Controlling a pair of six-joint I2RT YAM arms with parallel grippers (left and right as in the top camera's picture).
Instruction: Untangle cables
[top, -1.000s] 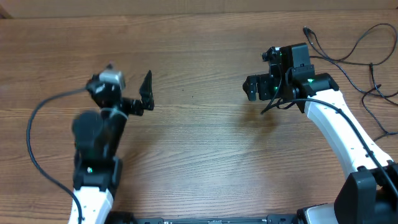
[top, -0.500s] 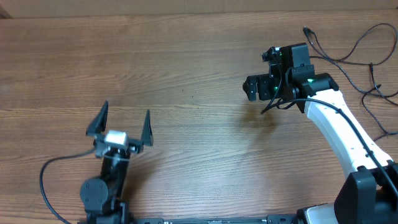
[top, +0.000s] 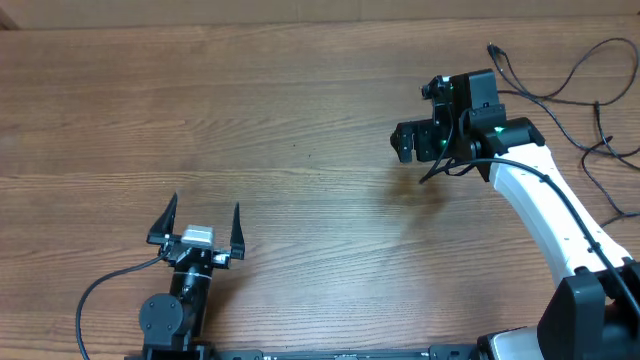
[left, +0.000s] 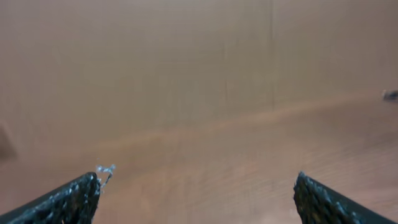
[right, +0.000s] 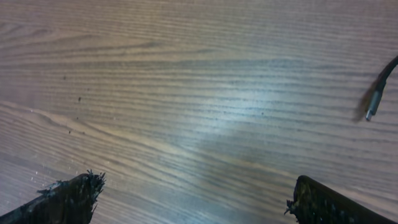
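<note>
The cables (top: 598, 120) are thin black cords lying loose on the wooden table (top: 300, 120) at the far right, and they run off the right edge of the overhead view. One plug end (top: 493, 49) points to the back, just behind my right arm. In the right wrist view a silver-tipped plug (right: 375, 102) lies at the right edge, apart from the fingers. My right gripper (top: 413, 113) (right: 198, 185) hovers open left of the cables, with only bare wood between its jaws. My left gripper (top: 204, 208) (left: 196, 186) stands open and empty near the front left edge, far from the cables.
Thick black wires trail from both arms, one looping left of the left arm's base (top: 110, 285). The right arm's white link (top: 545, 205) crosses the table's right side. A small pale wisp (left: 104, 169) clings to my left fingertip.
The left arm has drawn back toward the front edge and turned, so its open fingers now point away across the table. The right arm has not moved.
</note>
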